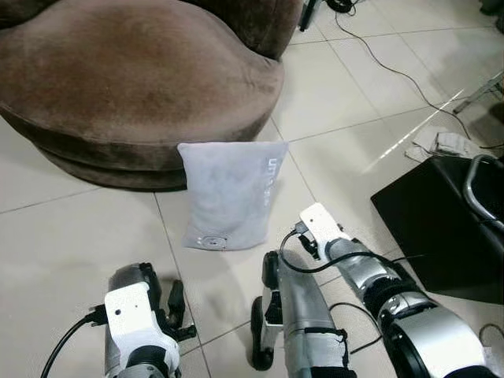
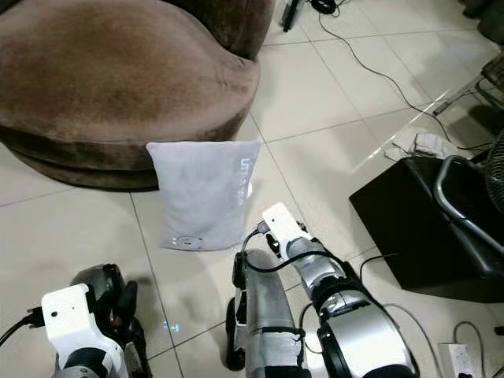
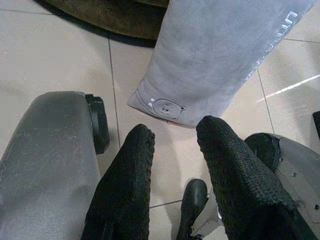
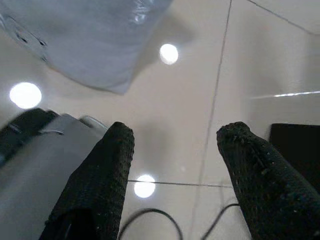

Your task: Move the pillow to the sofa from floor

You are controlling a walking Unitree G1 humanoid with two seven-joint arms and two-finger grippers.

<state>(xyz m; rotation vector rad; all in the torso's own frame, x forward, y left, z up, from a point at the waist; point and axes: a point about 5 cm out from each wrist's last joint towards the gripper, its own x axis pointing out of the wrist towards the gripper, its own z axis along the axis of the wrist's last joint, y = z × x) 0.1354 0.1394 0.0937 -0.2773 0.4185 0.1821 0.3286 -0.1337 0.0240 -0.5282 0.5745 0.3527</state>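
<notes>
Head camera, scene: A pale grey pillow (image 1: 231,195) stands on the tiled floor (image 1: 71,236), its top edge leaning against the base of a round brown sofa (image 1: 134,79). Printed lettering runs down its right side and a small bear-face patch sits near its bottom edge.

Head camera, arms: The left tool (image 1: 175,309) is low near the left, well short of the pillow. The right arm reaches forward beside the pillow's lower right corner; its tool tips are hidden under the wrist.

Head camera, surroundings: A black box (image 1: 441,228) with a metal handle sits on the floor to the right. A black cable (image 1: 394,71) trails across the tiles beyond it, and a crumpled white cloth (image 1: 441,146) lies near the box.

Left wrist camera: The left tool (image 3: 172,145) has its two black fingers parted a little, with nothing between them. The pillow's patched corner lies just ahead on the floor.

Right wrist camera: The right tool (image 4: 175,137) has its fingers spread wide and empty over bare tile, with a corner of the pillow nearby.

Step in hand: Likely the approach, before any grasp; the pillow is not yet lifted.

Next move: Probably bring both tools onto the pillow's sides, close on it, then raise it onto the sofa seat.
</notes>
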